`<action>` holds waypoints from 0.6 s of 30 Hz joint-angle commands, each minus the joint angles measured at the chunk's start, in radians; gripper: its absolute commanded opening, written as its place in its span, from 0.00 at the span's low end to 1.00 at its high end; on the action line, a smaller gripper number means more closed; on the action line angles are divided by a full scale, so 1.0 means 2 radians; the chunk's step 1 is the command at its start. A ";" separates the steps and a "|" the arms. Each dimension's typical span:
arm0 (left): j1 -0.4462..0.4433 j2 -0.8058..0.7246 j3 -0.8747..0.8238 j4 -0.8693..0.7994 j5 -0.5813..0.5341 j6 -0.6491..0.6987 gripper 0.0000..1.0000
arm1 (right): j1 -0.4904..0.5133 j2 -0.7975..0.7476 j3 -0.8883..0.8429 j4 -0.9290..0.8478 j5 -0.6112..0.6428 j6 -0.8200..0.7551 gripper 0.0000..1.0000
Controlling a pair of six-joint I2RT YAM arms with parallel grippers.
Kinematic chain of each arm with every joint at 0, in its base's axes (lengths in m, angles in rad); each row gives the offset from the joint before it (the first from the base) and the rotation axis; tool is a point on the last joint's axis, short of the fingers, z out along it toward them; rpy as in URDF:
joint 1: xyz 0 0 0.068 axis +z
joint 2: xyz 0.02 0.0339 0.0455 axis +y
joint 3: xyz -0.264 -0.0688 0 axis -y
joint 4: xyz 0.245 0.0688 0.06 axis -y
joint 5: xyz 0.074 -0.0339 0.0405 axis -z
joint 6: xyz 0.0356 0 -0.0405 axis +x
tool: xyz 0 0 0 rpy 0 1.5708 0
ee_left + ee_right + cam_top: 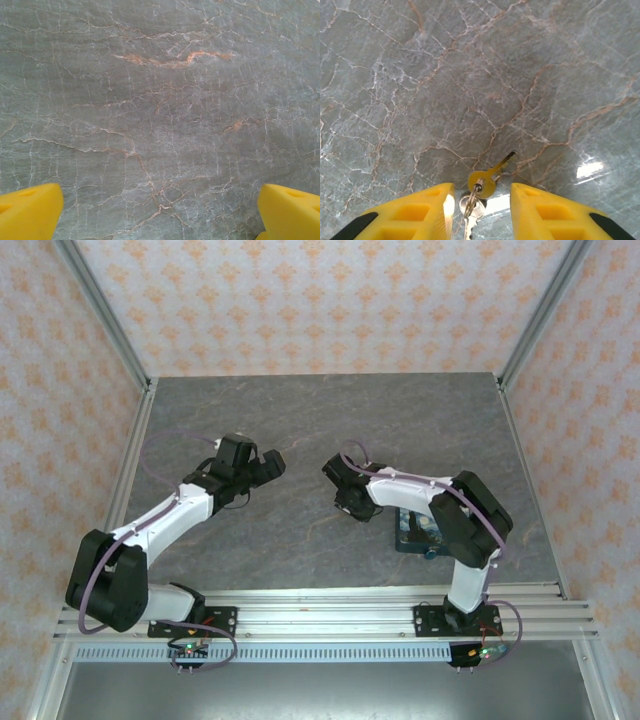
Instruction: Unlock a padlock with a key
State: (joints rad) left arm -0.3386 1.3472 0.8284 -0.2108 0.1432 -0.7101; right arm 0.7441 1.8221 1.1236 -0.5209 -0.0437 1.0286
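Standing beside the table (300,410), I see the key (489,176) lying flat on the marbled top. It is a small brass-coloured piece, joined by a small ring (477,188) to a second silvery key (470,206). The right gripper (482,212) hangs over it, its yellow fingers apart, one on each side of the round head and not touching it. The left gripper (160,210) is spread wide over bare stone, holding nothing. The padlock (412,532) lies near the right arm's base, in plain view and well apart from the key.

I think the key is light, stiff and thin, so it may slide on this smooth surface. The best hold seems the round head, which leaves the blade free. The second key will probably dangle. The padlock looks heavy and may need steadying.
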 commanded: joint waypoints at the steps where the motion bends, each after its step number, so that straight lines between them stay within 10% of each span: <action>1: -0.001 0.006 0.001 0.015 0.003 -0.002 1.00 | 0.003 0.015 0.014 -0.029 0.017 -0.008 0.34; 8: -0.001 0.015 0.001 0.019 0.006 -0.006 1.00 | 0.008 0.033 0.025 -0.033 0.012 -0.015 0.32; 18: -0.001 0.003 -0.001 0.019 0.042 -0.013 1.00 | 0.008 0.033 0.000 0.009 -0.011 -0.040 0.00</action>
State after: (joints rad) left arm -0.3386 1.3773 0.8284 -0.1909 0.1890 -0.7128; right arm 0.7521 1.8568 1.1687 -0.5728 -0.0269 0.9764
